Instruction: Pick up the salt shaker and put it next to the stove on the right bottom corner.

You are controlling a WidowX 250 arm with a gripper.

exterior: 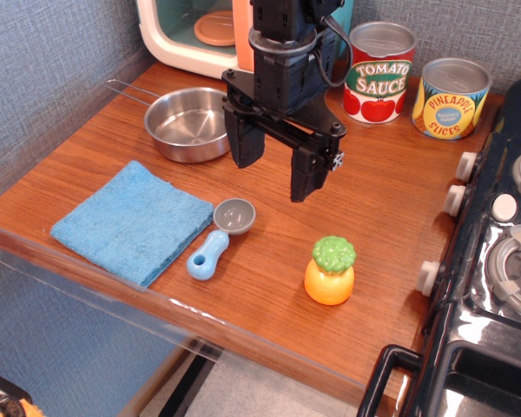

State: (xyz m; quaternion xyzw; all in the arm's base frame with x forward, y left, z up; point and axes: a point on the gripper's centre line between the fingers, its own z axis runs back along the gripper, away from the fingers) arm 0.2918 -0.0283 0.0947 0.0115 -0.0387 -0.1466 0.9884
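Observation:
The salt shaker [330,270], round orange body with a bumpy green cap, stands upright on the wooden counter near its front edge. The glossy black stove [495,287] with white-grey knobs fills the right side; the shaker stands some way left of it. My gripper [273,175] hangs open and empty above the counter's middle, its two black fingers [306,178] spread wide. It is behind and to the left of the shaker, not touching it.
A blue-handled measuring scoop [220,237] and a blue cloth [132,221] lie front left. A steel pan [191,123] sits behind them. A tomato sauce can [379,73] and pineapple can [451,97] stand at the back. A white-and-teal toy microwave [195,35] is back left.

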